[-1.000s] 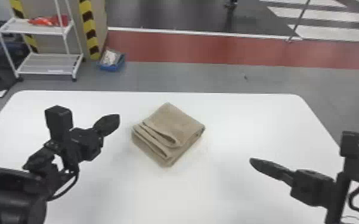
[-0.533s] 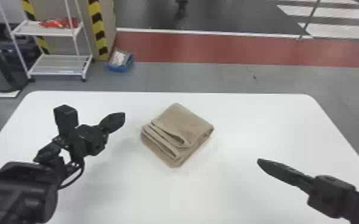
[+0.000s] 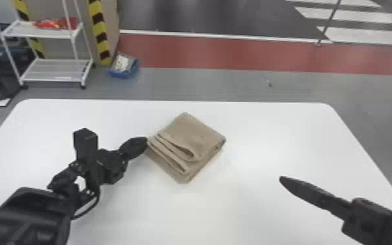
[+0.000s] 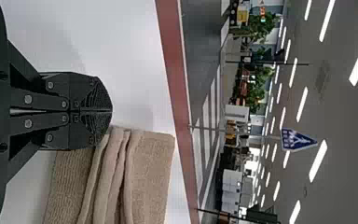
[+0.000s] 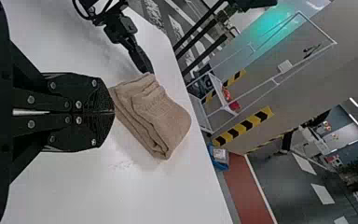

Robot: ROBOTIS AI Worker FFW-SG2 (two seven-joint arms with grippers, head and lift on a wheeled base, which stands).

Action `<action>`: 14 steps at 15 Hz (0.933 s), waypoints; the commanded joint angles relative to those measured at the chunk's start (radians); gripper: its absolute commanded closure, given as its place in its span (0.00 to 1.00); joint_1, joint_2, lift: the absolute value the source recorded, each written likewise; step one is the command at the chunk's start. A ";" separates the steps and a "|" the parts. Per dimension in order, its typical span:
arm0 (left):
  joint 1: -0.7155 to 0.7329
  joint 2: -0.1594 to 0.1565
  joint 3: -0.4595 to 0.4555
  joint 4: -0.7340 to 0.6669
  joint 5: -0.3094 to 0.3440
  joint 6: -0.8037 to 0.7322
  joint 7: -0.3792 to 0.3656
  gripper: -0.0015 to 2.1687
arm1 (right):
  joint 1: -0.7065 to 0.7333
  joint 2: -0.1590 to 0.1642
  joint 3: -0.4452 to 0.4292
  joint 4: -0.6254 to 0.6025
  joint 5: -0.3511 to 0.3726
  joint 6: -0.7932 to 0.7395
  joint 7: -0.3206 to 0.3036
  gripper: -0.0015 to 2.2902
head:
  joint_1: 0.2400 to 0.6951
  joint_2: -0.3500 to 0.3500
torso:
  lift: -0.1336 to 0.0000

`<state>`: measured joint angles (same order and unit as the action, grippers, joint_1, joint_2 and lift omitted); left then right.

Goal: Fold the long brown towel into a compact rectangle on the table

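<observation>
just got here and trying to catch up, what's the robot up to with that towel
Neither gripper is holding anything at this moment. The brown towel lies folded into a compact, layered bundle on the white table, set at an angle. The left gripper, fingers shut, is close by the towel's left corner. The right gripper, also shut, is held apart from it, off to the right. The folding looks done or nearly so.

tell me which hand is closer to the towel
The left hand: its tips are by the towel's left corner, while the right hand sits farther off, to the towel's right.
</observation>
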<state>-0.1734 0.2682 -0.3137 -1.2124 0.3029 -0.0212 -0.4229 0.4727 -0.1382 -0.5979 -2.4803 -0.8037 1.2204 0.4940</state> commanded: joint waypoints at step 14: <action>0.301 -0.009 -0.001 -0.406 0.082 0.205 0.003 0.75 | -0.049 0.016 -0.048 0.057 -0.025 -0.006 0.029 0.75 | 1.00 0.14 | 0.07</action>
<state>0.1050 0.2630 -0.3064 -1.6026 0.3767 0.1891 -0.4223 0.4253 -0.1238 -0.6403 -2.4270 -0.8244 1.2141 0.5212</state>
